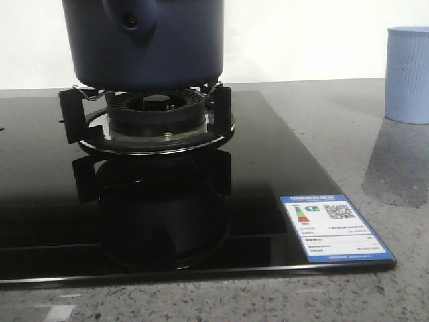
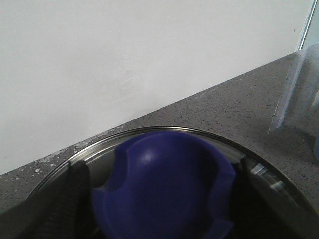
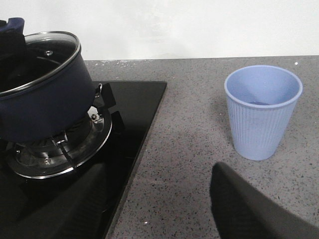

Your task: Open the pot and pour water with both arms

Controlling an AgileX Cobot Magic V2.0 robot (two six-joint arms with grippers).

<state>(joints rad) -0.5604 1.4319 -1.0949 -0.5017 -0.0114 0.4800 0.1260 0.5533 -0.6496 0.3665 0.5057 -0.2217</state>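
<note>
The dark navy pot stands on the burner grate of a black glass stove. It also shows in the right wrist view with its glass lid on. In the left wrist view my left gripper has its fingers on both sides of the lid's blue knob and is shut on it. My right gripper is open and empty, low over the grey counter between the stove edge and the pale blue ribbed cup.
The cup stands on the speckled counter to the right of the stove. A white wall runs behind. A blue and white label sits on the stove's front right corner.
</note>
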